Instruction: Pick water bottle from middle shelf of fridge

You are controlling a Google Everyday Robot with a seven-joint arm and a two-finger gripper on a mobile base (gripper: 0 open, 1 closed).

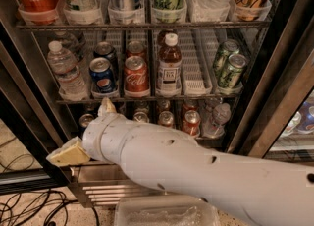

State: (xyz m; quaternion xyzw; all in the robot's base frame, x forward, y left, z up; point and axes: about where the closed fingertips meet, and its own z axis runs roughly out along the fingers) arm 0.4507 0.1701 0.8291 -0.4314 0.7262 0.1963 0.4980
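Observation:
The water bottle (65, 70) stands upright at the far left of the middle shelf (196, 94) in the open fridge (274, 77). It is clear and ribbed, with a white cap. A second clear bottle (68, 39) stands behind it. My gripper (84, 129) is below the shelf's front edge, under and a little right of the water bottle. It is open and empty. One tan finger (106, 106) points up at the shelf edge. The other finger (68, 153) sticks out to the lower left. My white arm crosses the lower right of the view.
To the right of the water bottle on the middle shelf stand a Pepsi can (102, 75), a Coca-Cola can (136, 75), a brown-drink bottle (170, 65) and green cans (230, 70). Cans and a bottle stand on the lower shelf. Cables (29, 205) lie on the floor at left. A clear tray (167, 212) sits at the bottom.

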